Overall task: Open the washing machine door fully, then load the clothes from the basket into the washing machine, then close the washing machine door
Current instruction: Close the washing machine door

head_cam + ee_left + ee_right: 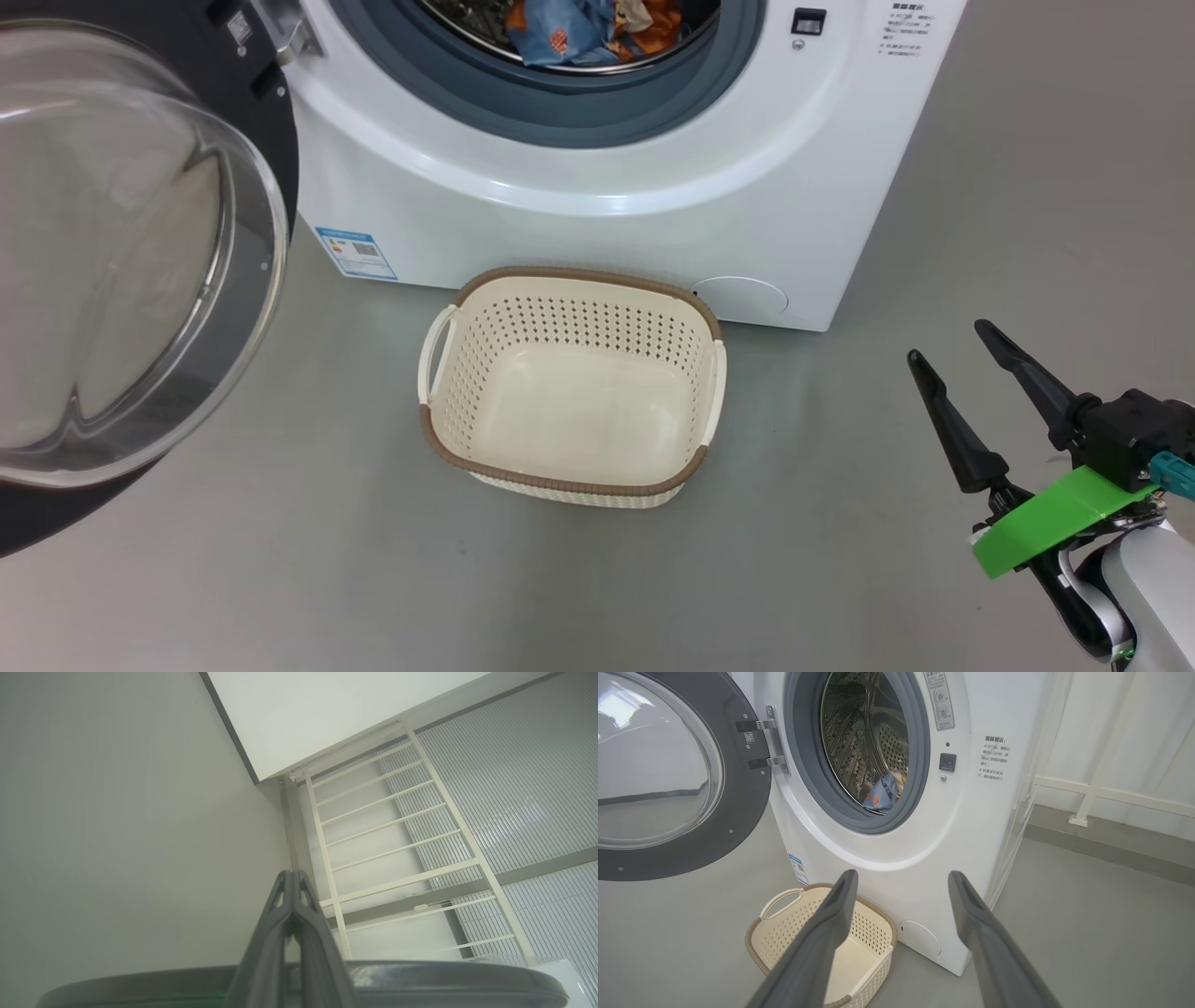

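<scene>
Clothes (pixel 579 33) partly behind the gasket (pixel 560 112) — door (pixel 140 261) partly off-frame

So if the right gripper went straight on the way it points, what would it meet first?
Probably the white front of the washing machine, just below the grey gasket: the open right gripper frames that panel in its wrist view. The basket sits lower, off that line. Depth is unclear.

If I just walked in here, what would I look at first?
The big round washing machine door stands wide open at the left, its glass bowl bulging out toward you. Blue and orange clothes lie inside the washing machine, and the cream basket sits empty right in front of it. The right gripper hangs open at the lower right.
</scene>
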Tool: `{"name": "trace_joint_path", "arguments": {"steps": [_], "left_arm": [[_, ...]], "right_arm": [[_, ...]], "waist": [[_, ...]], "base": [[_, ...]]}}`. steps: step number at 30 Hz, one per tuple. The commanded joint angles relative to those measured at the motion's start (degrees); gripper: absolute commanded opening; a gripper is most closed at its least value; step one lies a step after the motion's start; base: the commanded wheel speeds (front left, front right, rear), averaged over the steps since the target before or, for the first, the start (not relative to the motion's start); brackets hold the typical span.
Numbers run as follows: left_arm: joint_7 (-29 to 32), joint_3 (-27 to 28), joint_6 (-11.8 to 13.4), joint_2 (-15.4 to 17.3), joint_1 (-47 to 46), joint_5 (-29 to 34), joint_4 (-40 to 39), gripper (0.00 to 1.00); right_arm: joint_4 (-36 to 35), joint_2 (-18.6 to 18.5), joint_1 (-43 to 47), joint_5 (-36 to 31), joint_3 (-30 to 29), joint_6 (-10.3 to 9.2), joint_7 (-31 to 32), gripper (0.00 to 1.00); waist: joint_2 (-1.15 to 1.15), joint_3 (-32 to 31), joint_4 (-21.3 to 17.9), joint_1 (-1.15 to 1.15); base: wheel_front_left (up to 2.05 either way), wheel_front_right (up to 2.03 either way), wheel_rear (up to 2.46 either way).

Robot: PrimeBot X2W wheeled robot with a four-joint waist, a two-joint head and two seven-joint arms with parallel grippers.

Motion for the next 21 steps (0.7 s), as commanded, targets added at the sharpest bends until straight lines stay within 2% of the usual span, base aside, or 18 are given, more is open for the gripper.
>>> {"name": "trace_joint_path", "arguments": {"steps": [1,11,17,21], "left_arm": [[1.18,-0.06,0.06,4.81,-1.01,0.14,-0.46,0.00],[19.10,-4.51,-1.62,4.91,-1.19,-0.72,4.30,0.00],[28.16,-7.14,-2.76,4.87,0.69,-0.56,3.19,0.00],[34.14,-9.03,-3.36,3.19,2.03,-0.91,0.14,0.00]], "right_arm": [[-1.38,-1.23,-0.40,0.34,0.47,0.25,-0.46,1.00],[-0.90,-0.07,0.91,0.27,0.13,0.25,-0.46,1.00],[-0.58,1.61,2.13,0.46,-0.11,0.25,-0.46,1.00],[-0.29,2.87,2.87,0.58,-0.36,0.25,-0.46,1.00]], "waist": [[0.00,0.12,-0.26,-0.01],[0.00,-1.88,0.49,-0.01],[0.00,-4.42,1.47,-0.01],[0.00,-5.85,2.20,-0.01]], "base": [[0.00,0.00,0.00],[0.00,0.00,0.00],[0.00,0.00,0.00],[0.00,0.00,0.00]]}}
